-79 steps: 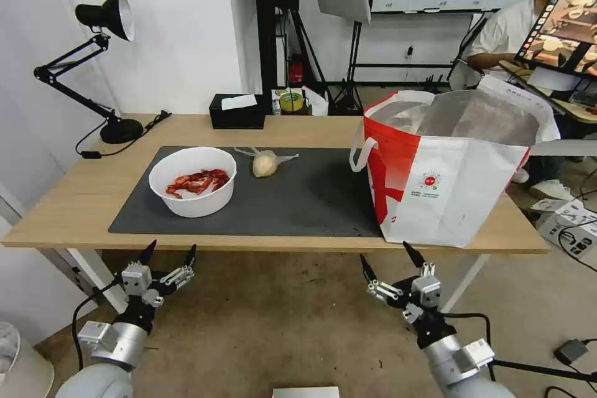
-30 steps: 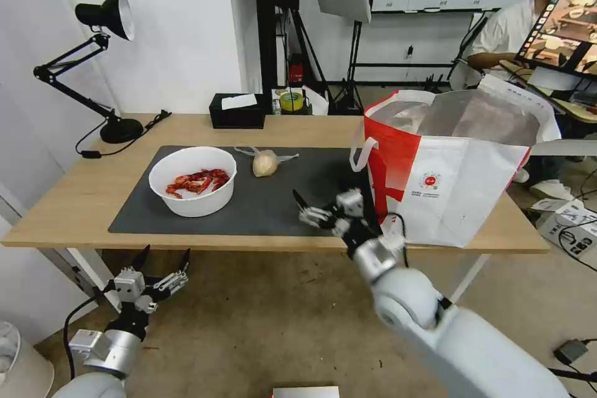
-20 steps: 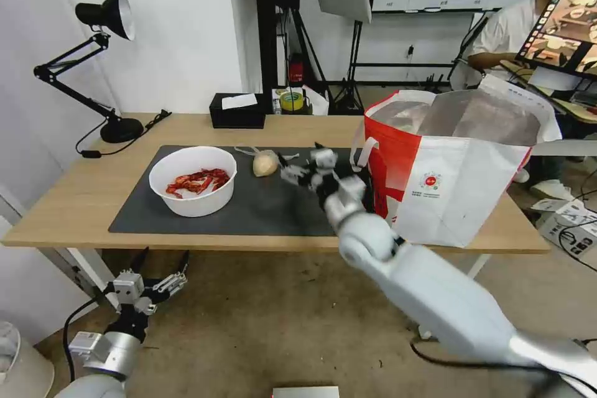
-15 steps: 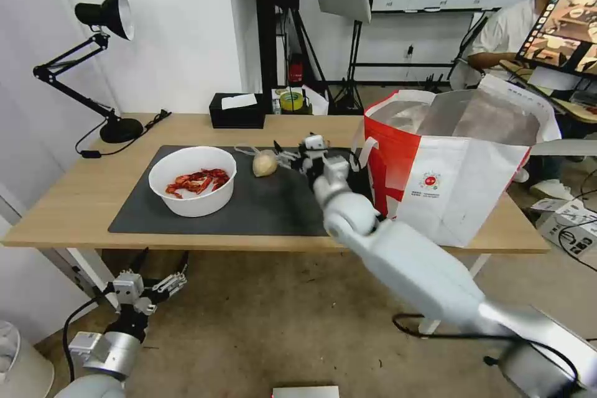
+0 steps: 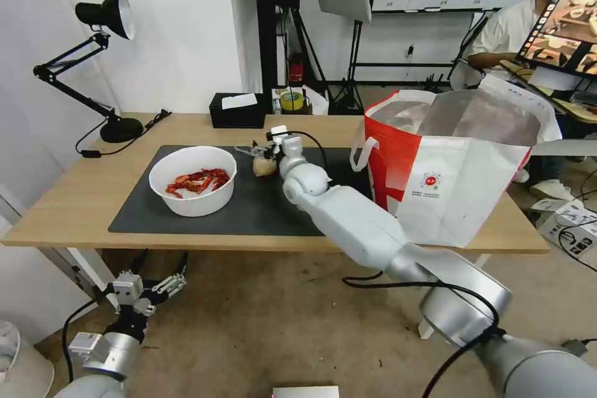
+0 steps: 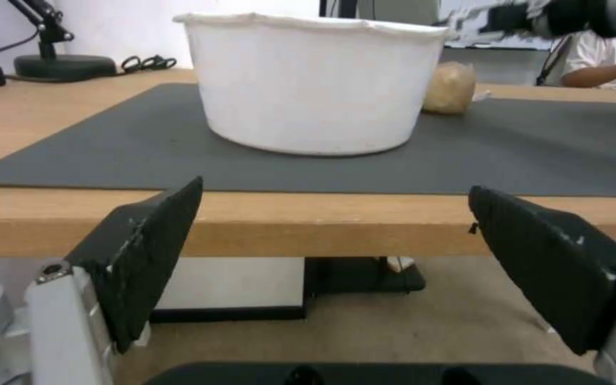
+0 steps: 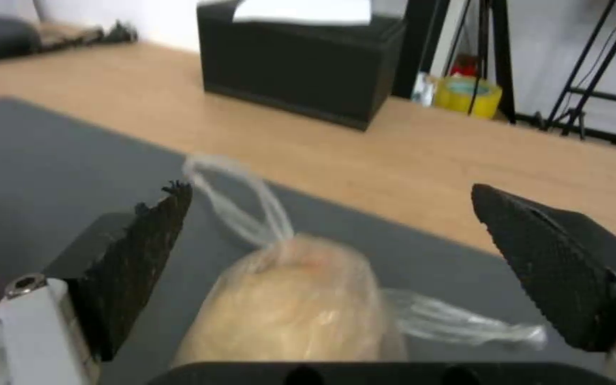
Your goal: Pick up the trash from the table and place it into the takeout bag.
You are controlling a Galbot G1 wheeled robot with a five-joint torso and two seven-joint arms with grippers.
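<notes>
On the dark mat (image 5: 298, 199) of the table (image 5: 74, 199) lies the clear bag with a beige lump (image 5: 263, 166), just right of the white bowl of red crayfish shells (image 5: 193, 180). My right gripper (image 5: 262, 153) hovers right over that bag, open. In the right wrist view the bag (image 7: 294, 310) sits between and just short of the spread fingers, the gripper (image 7: 329, 192) untouched by it. The takeout bag (image 5: 460, 161) stands open at the table's right end. My left gripper (image 5: 155, 270) hangs open in front of the table's front edge, facing the bowl (image 6: 315, 85).
A black tissue box (image 5: 236, 111) and a yellow tape roll (image 5: 290, 101) sit at the table's back edge, behind the bag. A black desk lamp (image 5: 121, 130) stands at the back left corner. My right arm stretches across the mat's middle.
My right arm has swung in from in front of the table, crossed the mat leftward and reached the clear bag with the lump. The left gripper has sunk slightly.
</notes>
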